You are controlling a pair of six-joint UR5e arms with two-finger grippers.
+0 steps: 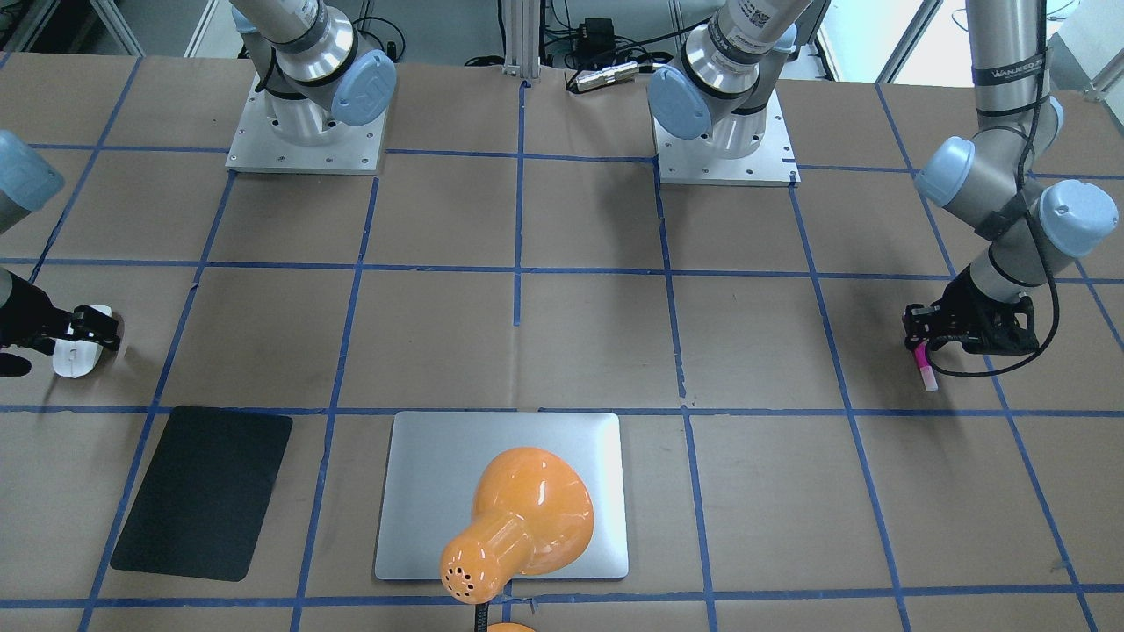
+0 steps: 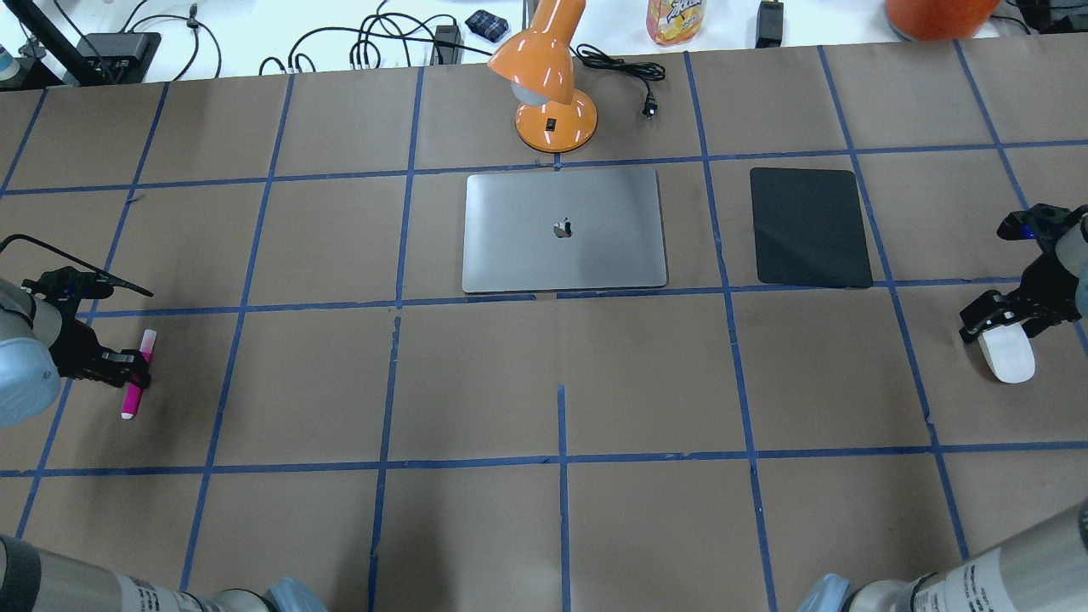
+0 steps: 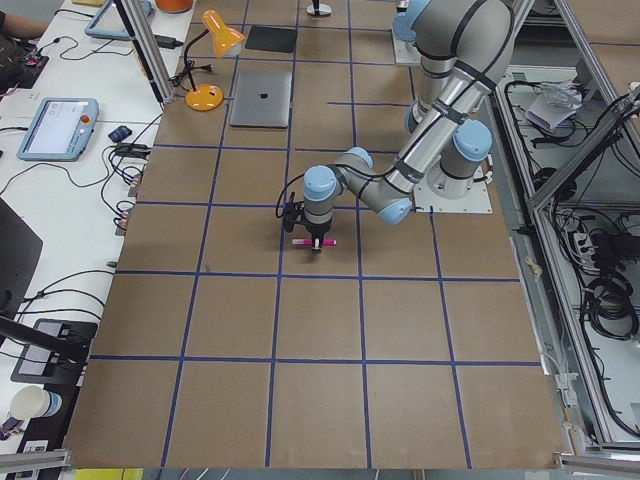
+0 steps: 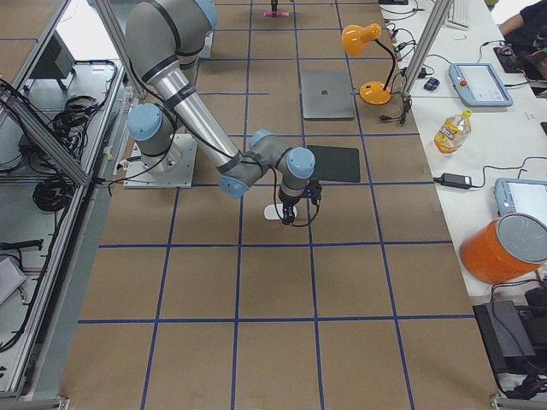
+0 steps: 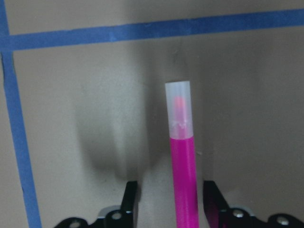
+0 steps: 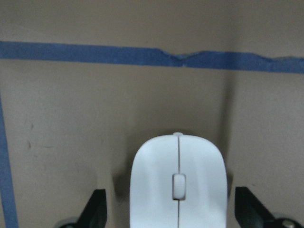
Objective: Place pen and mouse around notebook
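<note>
The silver-grey notebook (image 2: pixel 563 229) lies flat at the table's far middle, also visible in the front view (image 1: pixel 430 474). The magenta pen (image 2: pixel 138 374) lies on the table at the far left. My left gripper (image 2: pixel 132 370) stands open over it, its fingers straddling the pen (image 5: pixel 183 156), with a gap on one side. The white mouse (image 2: pixel 1007 357) rests on the table at the far right. My right gripper (image 2: pixel 1003 319) is open, one finger on each side of the mouse (image 6: pixel 176 185) and a gap on both sides.
An orange desk lamp (image 2: pixel 548 85) stands just behind the notebook, its shade hanging over it in the front view (image 1: pixel 527 518). A black mat (image 2: pixel 810 227) lies to the notebook's right. Blue tape lines grid the brown table. Cables and a bottle sit beyond the far edge.
</note>
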